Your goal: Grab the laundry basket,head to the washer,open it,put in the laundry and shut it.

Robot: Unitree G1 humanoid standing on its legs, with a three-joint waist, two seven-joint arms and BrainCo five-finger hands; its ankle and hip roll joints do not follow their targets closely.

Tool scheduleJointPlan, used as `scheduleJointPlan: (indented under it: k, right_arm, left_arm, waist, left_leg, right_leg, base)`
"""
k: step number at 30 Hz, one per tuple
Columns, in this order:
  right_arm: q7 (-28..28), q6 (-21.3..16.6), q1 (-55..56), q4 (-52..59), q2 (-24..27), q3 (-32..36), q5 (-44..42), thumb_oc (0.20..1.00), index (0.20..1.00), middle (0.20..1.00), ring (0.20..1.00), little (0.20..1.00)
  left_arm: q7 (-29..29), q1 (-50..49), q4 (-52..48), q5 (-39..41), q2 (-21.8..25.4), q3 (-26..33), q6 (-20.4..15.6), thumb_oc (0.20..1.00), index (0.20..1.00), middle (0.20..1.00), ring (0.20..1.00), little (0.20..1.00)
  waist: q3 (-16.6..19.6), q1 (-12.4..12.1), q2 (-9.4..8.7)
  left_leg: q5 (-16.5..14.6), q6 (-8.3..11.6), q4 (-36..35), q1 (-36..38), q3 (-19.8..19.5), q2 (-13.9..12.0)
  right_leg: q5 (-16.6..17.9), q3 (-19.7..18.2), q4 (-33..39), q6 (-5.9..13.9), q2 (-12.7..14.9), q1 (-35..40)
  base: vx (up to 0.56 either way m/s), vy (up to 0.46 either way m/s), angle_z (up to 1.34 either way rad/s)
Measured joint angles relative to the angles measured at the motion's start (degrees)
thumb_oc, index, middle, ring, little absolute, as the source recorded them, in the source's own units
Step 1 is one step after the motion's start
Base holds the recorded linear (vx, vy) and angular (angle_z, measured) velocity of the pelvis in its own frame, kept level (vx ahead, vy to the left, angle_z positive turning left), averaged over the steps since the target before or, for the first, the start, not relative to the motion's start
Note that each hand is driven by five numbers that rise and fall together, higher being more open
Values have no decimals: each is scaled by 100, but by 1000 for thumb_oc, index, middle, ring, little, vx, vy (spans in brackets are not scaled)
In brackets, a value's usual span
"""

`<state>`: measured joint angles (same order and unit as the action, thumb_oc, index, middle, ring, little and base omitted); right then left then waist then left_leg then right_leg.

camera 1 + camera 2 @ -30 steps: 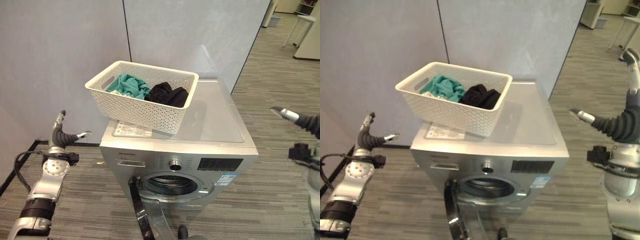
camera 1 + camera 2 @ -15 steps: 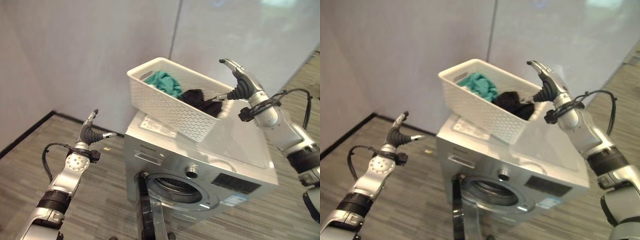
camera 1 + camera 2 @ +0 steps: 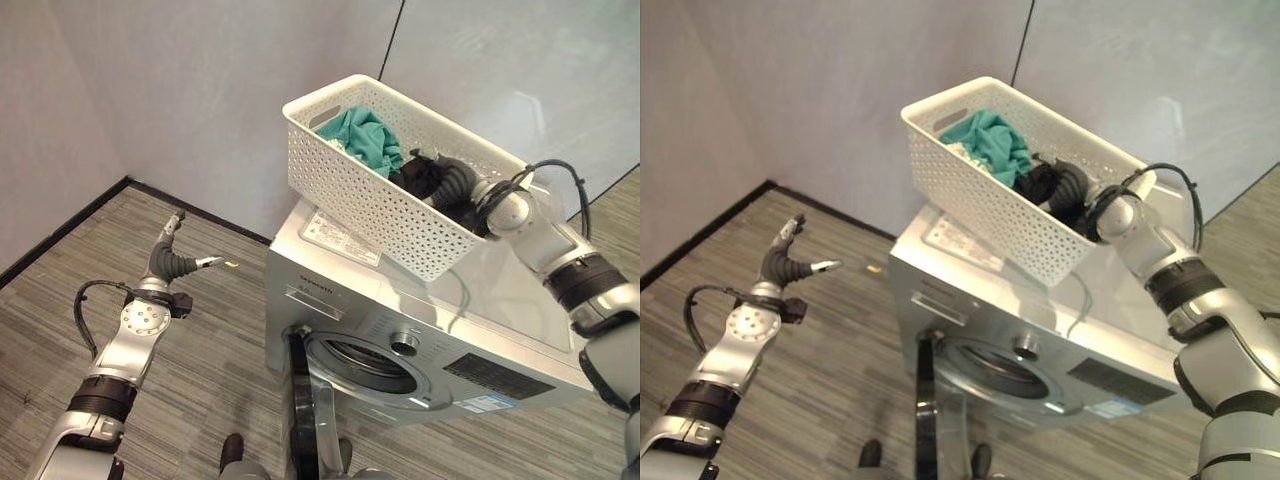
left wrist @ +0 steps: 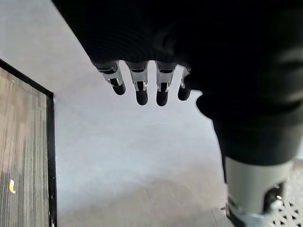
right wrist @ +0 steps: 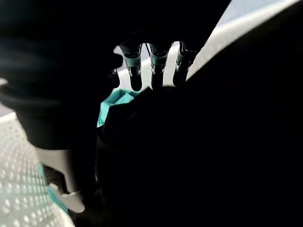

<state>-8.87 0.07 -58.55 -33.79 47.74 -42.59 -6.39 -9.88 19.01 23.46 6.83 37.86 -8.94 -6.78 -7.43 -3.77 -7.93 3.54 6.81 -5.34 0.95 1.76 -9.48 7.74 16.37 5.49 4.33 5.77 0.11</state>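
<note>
A white perforated laundry basket (image 3: 372, 198) stands on top of the silver washer (image 3: 345, 300). Inside it lie a teal cloth (image 3: 362, 133) and a black cloth (image 3: 412, 176). My right hand (image 3: 452, 184) reaches over the basket's right rim and lies on the black cloth; in the right wrist view its fingers (image 5: 156, 66) stretch straight across the black cloth (image 5: 189, 156), with the teal cloth (image 5: 111, 106) past them. My left hand (image 3: 172, 258) is raised in the air to the left of the washer, open and holding nothing. The washer's round door (image 3: 303, 410) hangs open at the front.
Grey partition walls (image 3: 200, 90) stand close behind the washer, with a black baseboard (image 3: 60, 230) along the floor. Striped carpet (image 3: 220, 380) spreads to the left of and before the washer. A small yellow scrap (image 3: 232, 264) lies on the floor by the wall.
The camera has swung, shifting the whole picture. My right hand has gone from the right of the washer down into the basket onto the black cloth. The left hand stays raised and open.
</note>
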Motion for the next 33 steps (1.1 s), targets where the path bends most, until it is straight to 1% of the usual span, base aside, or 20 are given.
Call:
scheduleJointPlan:
  k: [5,6,8,9,14,16,18,19,21,22,26,27,33]
  right_arm:
    - [-350,42,7,169,174,-138,-11,1000,1000,1000,1000,1000]
    - [-418,36,141,419,392,-127,-18,1000,1000,1000,1000,1000]
    - [-523,40,227,570,541,-134,-17,1000,1000,1000,1000,1000]
    - [-582,33,384,857,812,-125,-45,1000,1000,1000,1000,1000]
    - [-782,27,730,1240,1460,-7,-192,1000,1000,1000,1000,1000]
    - [-874,24,773,1338,1638,-7,-194,1000,1000,1000,1000,1000]
    - [-922,10,914,1561,1987,37,-207,1000,1000,1000,1000,1000]
    - [-964,-5,1030,1628,2112,164,-235,1000,1000,1000,1000,1000]
    - [-996,-8,1109,1613,2183,304,-236,1000,1000,1000,1000,1000]
    - [-1001,-36,1307,1549,2209,525,-237,1000,1000,1000,1000,1000]
    - [-990,-38,1363,1461,2195,606,-236,1000,1000,1000,1000,1000]
    - [-960,-60,1367,1479,2187,613,-236,1000,1000,1000,1000,1000]
    - [-948,-139,1375,1461,2176,614,-225,1000,1000,1000,1000,1000]
  left_arm:
    - [155,-172,-215,-1,-10,168,71,1000,1000,1000,1000,1000]
    - [207,-209,-241,-1,-9,180,83,1000,1000,1000,1000,1000]
    - [240,-241,-253,-1,-10,185,96,1000,1000,1000,1000,1000]
    - [292,-249,-256,-1,-15,184,107,1000,1000,1000,1000,1000]
    - [442,-259,-320,-3,-33,185,114,1000,1000,1000,1000,1000]
    - [470,-259,-334,-4,-38,186,114,1000,1000,1000,1000,1000]
    - [524,-259,-352,-4,-43,174,114,1000,1000,1000,1000,1000]
    - [556,-263,-361,-4,-43,174,114,1000,1000,1000,1000,1000]
    - [602,-261,-366,-4,-44,159,115,1000,1000,1000,1000,1000]
    - [645,-259,-381,-3,-44,118,115,1000,1000,1000,1000,1000]
    - [665,-260,-408,-2,-44,117,115,1000,1000,1000,1000,1000]
    - [667,-260,-420,-1,-45,101,114,1000,1000,1000,1000,1000]
    - [668,-264,-418,0,-59,95,114,1000,1000,1000,1000,1000]
  waist:
    - [-1,72,1]
    - [-2,96,2]
    - [-3,133,5]
    - [-8,153,12]
    - [-46,197,67]
    - [-65,253,96]
    - [-82,288,122]
    - [-84,295,125]
    - [-84,339,126]
    - [-86,369,129]
    - [-80,434,148]
    - [-68,440,169]
    - [-19,443,238]
  left_leg:
    - [1,0,0,1,0,2]
    - [0,0,0,4,3,3]
    - [0,-1,0,11,16,4]
    - [0,-1,0,19,25,3]
    - [-5,-5,-2,75,58,-3]
    - [-7,-6,-2,101,61,-3]
    - [-7,-6,-1,104,52,-3]
    - [-7,-6,-1,101,52,-4]
    - [-7,-6,-1,105,63,-3]
    - [-8,-8,-1,107,74,2]
    - [-10,-10,-1,117,121,2]
    - [-14,-17,-1,119,167,3]
    - [-15,-20,-1,119,154,8]
  right_leg:
    - [1,1,-1,0,1,0]
    - [1,0,0,0,2,1]
    - [1,-12,0,0,2,0]
    - [1,-20,0,1,1,1]
    - [-9,-59,1,9,1,29]
    - [-43,-69,1,4,1,57]
    - [-78,-60,1,41,2,69]
    - [-79,-60,1,41,2,68]
    - [-79,-69,2,40,2,65]
    - [-80,-88,2,41,7,58]
    - [-69,-141,2,33,5,40]
    - [-30,-170,2,-9,6,20]
    - [-19,-165,1,-12,7,29]
  base:
    - [0,0,0]
    - [0,0,0]
    - [7,-5,-2]
    - [9,-9,-4]
    - [13,-10,-6]
    - [13,-3,2]
    - [16,-2,5]
    - [0,0,0]
    - [7,3,-2]
    - [13,6,-5]
    - [10,4,-8]
    - [6,5,-11]
    - [-1,2,0]
